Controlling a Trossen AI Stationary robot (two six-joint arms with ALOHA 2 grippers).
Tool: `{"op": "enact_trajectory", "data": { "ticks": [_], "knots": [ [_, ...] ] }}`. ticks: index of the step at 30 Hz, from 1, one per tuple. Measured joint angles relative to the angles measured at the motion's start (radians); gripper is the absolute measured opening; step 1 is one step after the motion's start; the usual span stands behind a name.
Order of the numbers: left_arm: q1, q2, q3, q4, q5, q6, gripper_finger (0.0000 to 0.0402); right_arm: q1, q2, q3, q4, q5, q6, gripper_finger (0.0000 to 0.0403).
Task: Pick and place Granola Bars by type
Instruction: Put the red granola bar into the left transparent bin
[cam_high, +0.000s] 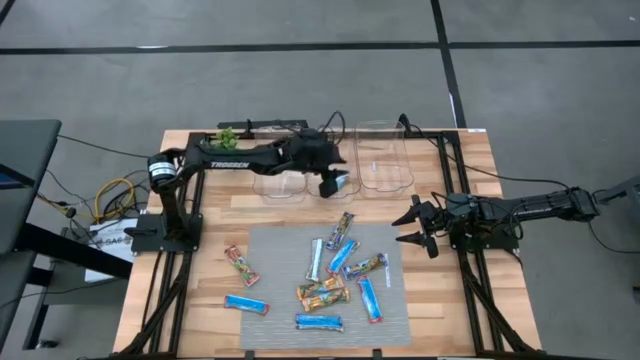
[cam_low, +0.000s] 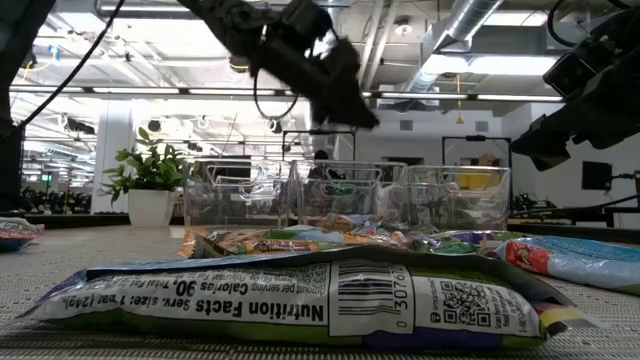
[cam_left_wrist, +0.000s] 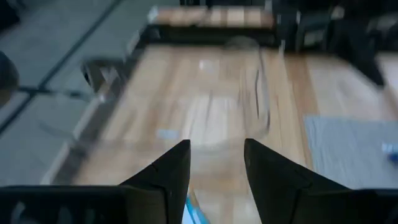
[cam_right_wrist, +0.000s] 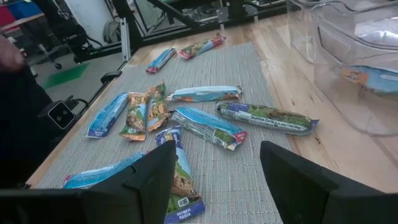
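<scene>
Blue-and-white foil shows just below my left gripper (cam_high: 337, 184), a granola bar (cam_high: 341, 183) hanging at its fingertips above the middle bin (cam_high: 283, 160). In the left wrist view the two dark fingers (cam_left_wrist: 168, 174) stand partly apart, with a sliver of that blue wrapper (cam_left_wrist: 191, 210) low between them; I cannot tell whether they grip it or have let go, nor which way its long axis runs.

My right gripper (cam_high: 413, 226) waits over the bare wood at the right edge of the grey mat (cam_high: 270, 245), fingers (cam_right_wrist: 149, 180) spread wide and holding nothing.

On the mat lie the other bars. A green-ended one (cam_high: 340, 229) and a blue one (cam_high: 343, 256) point diagonally toward the bins. A silver-white one (cam_high: 316, 257) runs nearly straight toward the far edge. An orange pair (cam_high: 322, 293) lies side by side near the middle, a blue bar (cam_high: 370, 299) just right of them. One blue bar (cam_high: 319, 322) lies crosswise at the near edge, and another (cam_high: 246, 304) sits at the left. A red-orange bar (cam_high: 240, 265) slants just off the mat's left edge.

A further bar (cam_right_wrist: 373, 78) lies inside the middle bin, seen through its clear wall.
</scene>
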Motion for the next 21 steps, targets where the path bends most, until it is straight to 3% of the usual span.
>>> {"op": "enact_trajectory", "data": {
  "ticks": [11,21],
  "knots": [
    [-0.045,-0.015,0.328,-0.126,0.002,0.032,0.0144,0.0,0.0,0.0,0.0,0.0,0.0,0.0226],
    [-0.078,-0.013,0.341,-0.231,0.013,-0.011,0.0144,0.0,0.0,0.0,0.0,0.0,0.0,0.0226]
  ]
}}
